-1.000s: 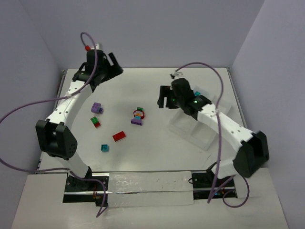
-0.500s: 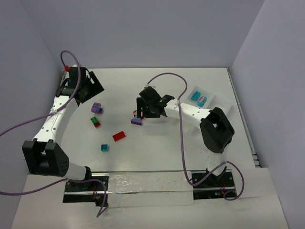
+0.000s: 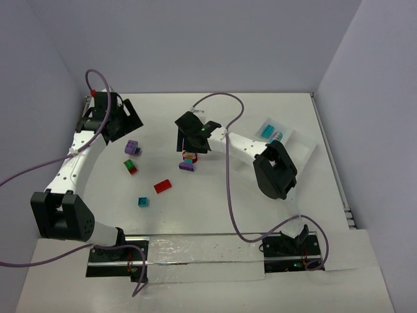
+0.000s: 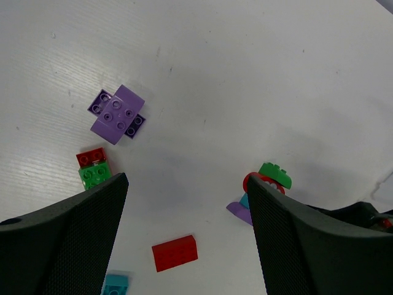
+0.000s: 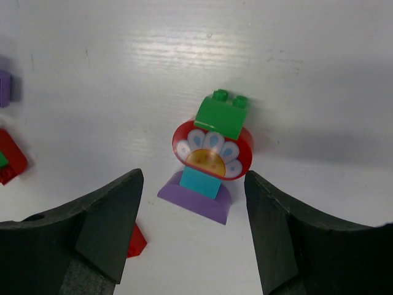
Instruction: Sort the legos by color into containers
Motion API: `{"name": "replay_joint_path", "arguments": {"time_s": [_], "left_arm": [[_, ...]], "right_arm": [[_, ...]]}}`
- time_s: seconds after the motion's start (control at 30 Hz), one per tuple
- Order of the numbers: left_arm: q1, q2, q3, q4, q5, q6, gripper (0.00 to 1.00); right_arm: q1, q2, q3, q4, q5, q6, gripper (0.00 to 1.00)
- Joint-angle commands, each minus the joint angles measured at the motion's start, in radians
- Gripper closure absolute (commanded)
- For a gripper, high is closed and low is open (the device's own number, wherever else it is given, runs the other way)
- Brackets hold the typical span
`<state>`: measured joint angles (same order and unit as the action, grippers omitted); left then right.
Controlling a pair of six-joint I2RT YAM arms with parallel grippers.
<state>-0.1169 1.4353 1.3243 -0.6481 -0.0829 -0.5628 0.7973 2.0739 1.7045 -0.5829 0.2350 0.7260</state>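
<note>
A stuck-together stack point(image 3: 188, 160) stands on the table: green brick point(image 5: 222, 115), red flower disc point(image 5: 213, 149), teal brick point(image 5: 200, 182), purple base point(image 5: 196, 200). My right gripper point(image 3: 193, 145) is open, and in its wrist view it point(image 5: 193, 176) hangs just above the stack, straddling it without touching. My left gripper point(image 3: 127, 126) is open and empty at the far left, also shown in its wrist view point(image 4: 187, 184). Loose bricks lie between the grippers: a purple pair point(image 4: 116, 114), a red-and-green pair point(image 4: 93, 169), a red brick point(image 4: 175, 252), a teal brick point(image 4: 115, 284). The tray point(image 3: 298, 149) holds a teal brick point(image 3: 267, 130) and a patterned brick point(image 3: 276, 136).
The white tray sits at the right, close to the right arm's elbow point(image 3: 275, 171). Purple cables loop over the table from both arms. Grey walls close in the table at the back and both sides.
</note>
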Motion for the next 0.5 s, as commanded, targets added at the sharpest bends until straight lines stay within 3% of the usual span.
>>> {"name": "replay_joint_path", "arguments": {"time_s": [0.0, 0.3, 0.47], "left_arm": [[0.006, -0.012, 0.010, -0.010, 0.026, 0.026, 0.14], [0.006, -0.005, 0.027, -0.035, 0.008, 0.046, 0.14], [0.006, -0.008, 0.022, -0.037, 0.001, 0.048, 0.14]], "right_arm": [[-0.017, 0.055, 0.139, -0.098, 0.123, 0.041, 0.26], [-0.027, 0.187, 0.298, -0.222, 0.138, 0.059, 0.25], [-0.029, 0.201, 0.280, -0.192, 0.104, 0.051, 0.33]]}}
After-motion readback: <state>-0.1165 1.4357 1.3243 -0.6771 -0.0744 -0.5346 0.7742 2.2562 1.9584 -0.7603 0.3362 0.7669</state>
